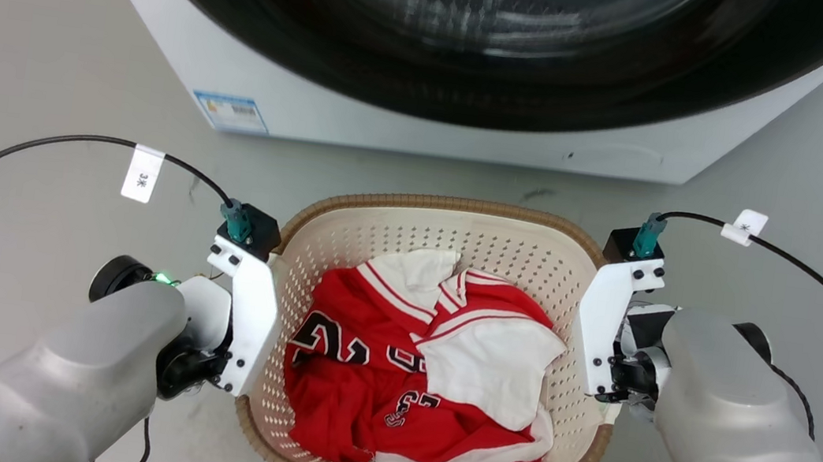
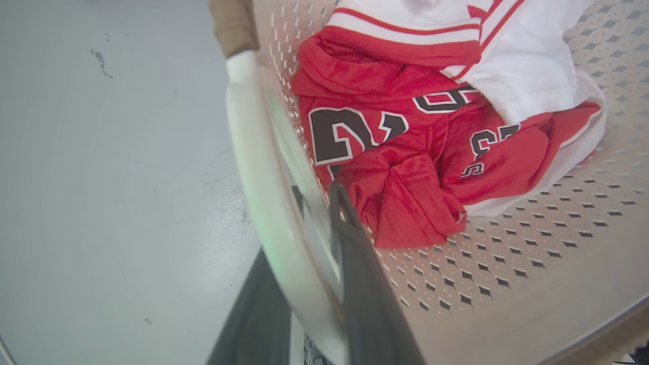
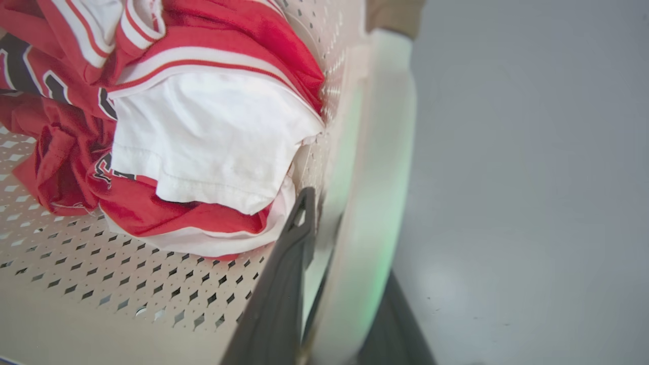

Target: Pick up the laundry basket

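Laundry basket (image 1: 460, 225) of red jerseys (image 1: 352, 382) sat with left gripper (image 2: 299, 228) and right gripper (image 3: 347, 235) clamped on its handles (image 2: 253, 152).

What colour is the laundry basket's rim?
Brown, woven-look; the laundry basket rim shows best in head view.

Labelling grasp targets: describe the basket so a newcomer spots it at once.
On the grey floor directly before the white front-loading washing machine sits a cream-white perforated plastic laundry basket, rounded-rectangular. Its brown woven-look rim and the crumpled red-and-white jerseys inside set it apart from everything nearby.
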You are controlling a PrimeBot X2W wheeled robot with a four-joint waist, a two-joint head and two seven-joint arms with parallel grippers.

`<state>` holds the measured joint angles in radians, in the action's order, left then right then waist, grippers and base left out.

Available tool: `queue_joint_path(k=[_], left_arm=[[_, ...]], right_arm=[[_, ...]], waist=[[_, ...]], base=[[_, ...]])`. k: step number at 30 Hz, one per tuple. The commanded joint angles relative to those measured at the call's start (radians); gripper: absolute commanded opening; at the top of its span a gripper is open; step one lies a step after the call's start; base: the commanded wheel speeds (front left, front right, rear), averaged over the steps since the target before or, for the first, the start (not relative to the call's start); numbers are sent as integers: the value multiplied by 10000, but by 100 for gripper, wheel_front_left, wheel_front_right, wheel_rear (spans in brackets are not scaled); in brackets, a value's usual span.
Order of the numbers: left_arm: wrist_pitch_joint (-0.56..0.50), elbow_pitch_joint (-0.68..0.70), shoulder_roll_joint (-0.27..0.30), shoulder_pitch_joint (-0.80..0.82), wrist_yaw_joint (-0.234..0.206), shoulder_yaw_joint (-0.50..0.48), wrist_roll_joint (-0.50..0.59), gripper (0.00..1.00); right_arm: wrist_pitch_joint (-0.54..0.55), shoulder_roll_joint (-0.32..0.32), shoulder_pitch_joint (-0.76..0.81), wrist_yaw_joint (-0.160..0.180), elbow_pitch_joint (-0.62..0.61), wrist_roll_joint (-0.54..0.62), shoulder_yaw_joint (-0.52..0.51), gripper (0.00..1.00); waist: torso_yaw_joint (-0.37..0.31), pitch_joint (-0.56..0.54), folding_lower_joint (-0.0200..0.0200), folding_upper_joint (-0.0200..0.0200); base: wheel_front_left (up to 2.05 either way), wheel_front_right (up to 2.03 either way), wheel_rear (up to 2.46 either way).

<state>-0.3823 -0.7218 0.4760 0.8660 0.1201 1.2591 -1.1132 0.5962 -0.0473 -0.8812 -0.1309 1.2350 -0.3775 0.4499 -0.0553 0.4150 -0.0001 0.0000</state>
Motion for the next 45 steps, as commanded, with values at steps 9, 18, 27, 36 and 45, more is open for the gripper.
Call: queue_joint_path(k=[9, 18, 27, 36, 45], left_arm=[[-836, 834, 544, -704, 178, 226, -137, 0], [-1884, 1449, 852, -1351, 178, 241, -379, 0], [-2378, 1809, 879, -1878, 189, 255, -640, 0], [-1965, 1452, 583, -1608, 189, 245, -529, 0], [-2303, 1585, 575, -1584, 190, 252, -823, 0]], right_arm=[[1541, -58, 463, -1, -616, -938, 998, 0], [2686, -166, 968, -11, -1099, -1929, 1527, 0], [2976, -269, 1189, -11, -1394, -2466, 1870, 0], [2775, -302, 1092, -14, -1369, -2676, 1993, 0], [2801, -276, 1040, -12, -1339, -2937, 2194, 0]], waist=[[-285, -2155, 1, 0], [-406, -3100, 1, 0], [-551, -3844, 1, 0], [-453, -4235, 1, 0], [-432, -4189, 1, 0]], base=[[0, 0, 0], [0, 0, 0], [0, 0, 0], [0, 0, 0], [0, 0, 0]])
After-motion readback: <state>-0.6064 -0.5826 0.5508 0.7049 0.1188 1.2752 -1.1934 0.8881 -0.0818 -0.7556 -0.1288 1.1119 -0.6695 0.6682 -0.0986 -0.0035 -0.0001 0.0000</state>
